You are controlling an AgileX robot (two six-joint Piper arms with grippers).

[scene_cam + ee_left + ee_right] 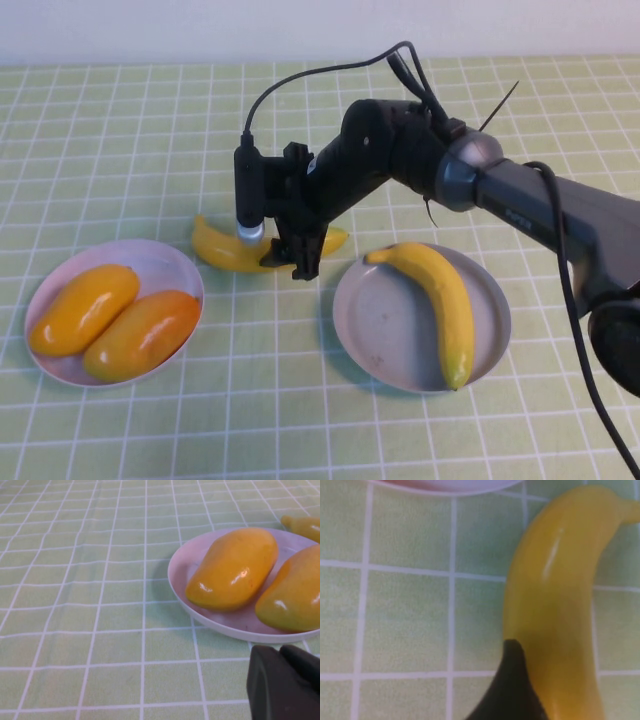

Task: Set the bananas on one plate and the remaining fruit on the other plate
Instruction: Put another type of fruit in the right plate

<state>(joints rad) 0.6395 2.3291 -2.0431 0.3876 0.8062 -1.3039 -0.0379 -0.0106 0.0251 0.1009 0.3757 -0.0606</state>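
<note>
**Right hand over the loose banana, one banana already plated**

In the high view you see the right hand [303,262] at the centre of the frame, lowered over the loose banana [225,248] that lies on the green checked tabletop [300,420] between the two plates. Its fingers stand apart; in the right wrist view one dark finger [512,685] lies against the side of that banana [560,610], though you cannot tell with certainty whether the other finger touches it. The second banana [445,300] lies on the grey-blue plate [390,340], right of centre, its tip reaching the lower rim. At lower left, the pale pink plate [160,262] carries both mango-like fruits: the yellower one [83,308] and the more orange one [142,334], side by side and touching. The left hand [282,682] appears only in its own wrist view, at the lower right corner, fingers together and empty, just beside the pink plate's rim [175,575].
</note>
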